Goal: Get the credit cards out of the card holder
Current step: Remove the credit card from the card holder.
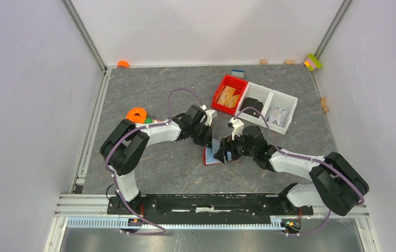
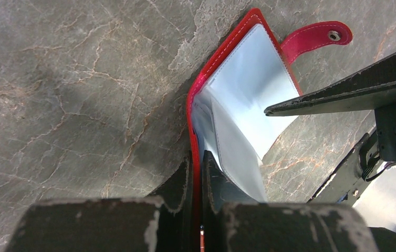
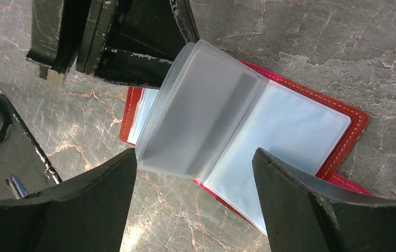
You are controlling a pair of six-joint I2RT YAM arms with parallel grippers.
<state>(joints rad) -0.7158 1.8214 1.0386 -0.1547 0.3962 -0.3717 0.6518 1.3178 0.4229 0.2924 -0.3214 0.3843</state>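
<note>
Grey marbled bench (image 1: 185, 173) between pale walls: from above, the red card holder (image 1: 212, 156) lies open near the middle, with the left tool (image 1: 206, 137) and right tool (image 1: 226, 149) meeting over it; a red bin (image 1: 218, 92) and white trays (image 1: 275, 97) stand behind. Left wrist view: the left tool is clamped on the holder's upright red cover, clear sleeves (image 2: 248, 89) fan out, and the snap strap (image 2: 316, 38) lies on the bench. Right wrist view: the right tool's fingers (image 3: 80, 210) stand wide apart on either side of the sleeves, gripping nothing
</note>
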